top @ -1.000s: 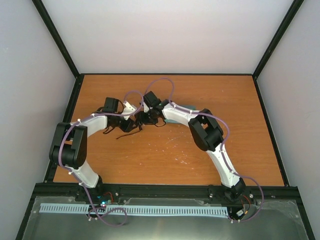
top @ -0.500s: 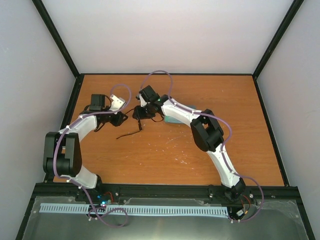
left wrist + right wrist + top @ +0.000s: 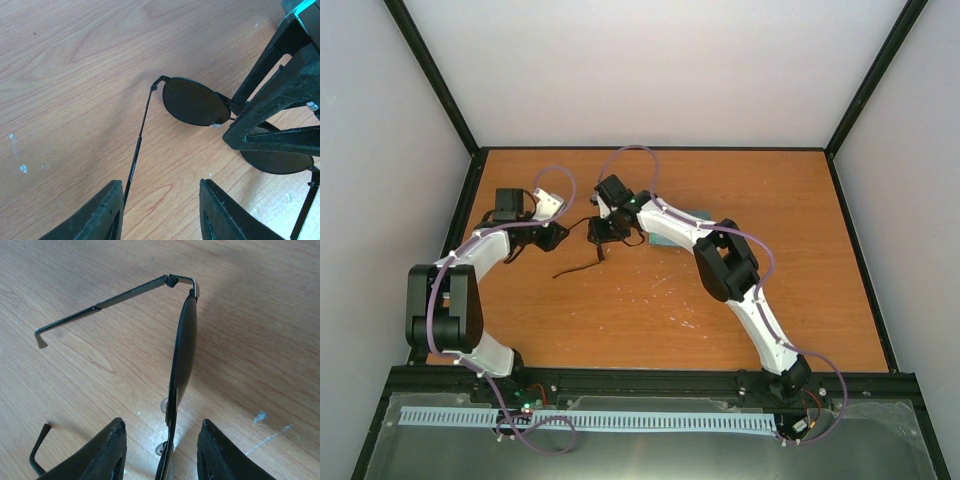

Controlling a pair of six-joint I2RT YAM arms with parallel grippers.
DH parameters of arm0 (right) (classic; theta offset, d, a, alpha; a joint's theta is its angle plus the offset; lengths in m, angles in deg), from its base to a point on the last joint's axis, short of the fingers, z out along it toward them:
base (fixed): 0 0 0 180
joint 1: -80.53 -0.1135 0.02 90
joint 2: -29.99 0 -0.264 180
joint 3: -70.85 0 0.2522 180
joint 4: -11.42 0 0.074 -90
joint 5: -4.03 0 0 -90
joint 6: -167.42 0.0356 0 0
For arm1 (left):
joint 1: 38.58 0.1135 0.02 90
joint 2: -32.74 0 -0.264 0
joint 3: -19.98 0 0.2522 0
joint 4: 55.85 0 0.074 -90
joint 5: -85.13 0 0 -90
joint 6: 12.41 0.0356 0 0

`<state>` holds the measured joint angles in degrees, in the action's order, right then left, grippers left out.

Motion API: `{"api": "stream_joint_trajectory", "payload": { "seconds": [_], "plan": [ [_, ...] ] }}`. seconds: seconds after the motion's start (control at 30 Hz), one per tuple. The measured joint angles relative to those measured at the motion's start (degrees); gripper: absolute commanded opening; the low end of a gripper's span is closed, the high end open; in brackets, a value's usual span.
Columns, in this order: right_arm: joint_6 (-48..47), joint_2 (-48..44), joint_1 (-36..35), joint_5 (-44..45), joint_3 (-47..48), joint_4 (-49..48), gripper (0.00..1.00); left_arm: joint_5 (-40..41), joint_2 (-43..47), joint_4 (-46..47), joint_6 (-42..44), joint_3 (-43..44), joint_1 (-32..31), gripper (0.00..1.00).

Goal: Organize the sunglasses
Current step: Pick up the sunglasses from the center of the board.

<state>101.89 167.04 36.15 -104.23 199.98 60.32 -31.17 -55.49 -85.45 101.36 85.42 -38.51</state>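
Note:
The sunglasses [image 3: 592,250] stand on the wooden table with thin dark frame, dark lenses and both temple arms unfolded. In the right wrist view the frame [image 3: 184,347] is seen edge-on, with its bridge between my right gripper's [image 3: 162,452] open jaws, which do not touch it. My right gripper [image 3: 604,230] hangs over the glasses. My left gripper [image 3: 554,237] is open and empty just left of them. In the left wrist view one temple arm [image 3: 140,142] runs past the left finger of my left gripper [image 3: 160,212], and a lens [image 3: 192,101] lies beyond.
A light-blue flat item [image 3: 672,232] lies right of the glasses, partly under my right arm. The black right fingers [image 3: 280,105] fill the right side of the left wrist view. Scuffed pale marks [image 3: 660,280] dot the table centre. Black frame rails edge the table.
My left gripper has pulled back to the left, away from the glasses. My right gripper has risen slightly over the frame. The glasses stay on the table.

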Motion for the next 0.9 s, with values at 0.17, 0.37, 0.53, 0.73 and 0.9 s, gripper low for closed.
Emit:
{"api": "stream_joint_trajectory", "payload": {
  "seconds": [0.17, 0.37, 0.53, 0.73, 0.9],
  "plan": [
    [-0.24, 0.83, -0.09, 0.46, 0.31, 0.76, 0.34, 0.04, 0.00, 0.07, 0.07, 0.00, 0.55, 0.42],
    [-0.07, 1.36, -0.13, 0.76, 1.27, 0.85, 0.29, 0.11, 0.00, 0.42, 0.13, 0.00, 0.83, 0.42],
    [-0.04, 2.49, -0.15, 0.92, 3.21, 0.66, 0.18, 0.13, 0.00, 0.63, 0.13, 0.00, 0.85, 0.42],
    [-0.50, 4.07, -0.20, 0.90, 4.37, 0.98, 0.05, 0.13, 0.00, 0.87, 0.13, 0.00, 0.85, 0.42],
    [-0.90, 4.24, -0.26, 0.90, 4.76, 1.03, 0.03, 0.15, 0.00, 0.87, 0.13, 0.00, 0.85, 0.41]
  ]
}}
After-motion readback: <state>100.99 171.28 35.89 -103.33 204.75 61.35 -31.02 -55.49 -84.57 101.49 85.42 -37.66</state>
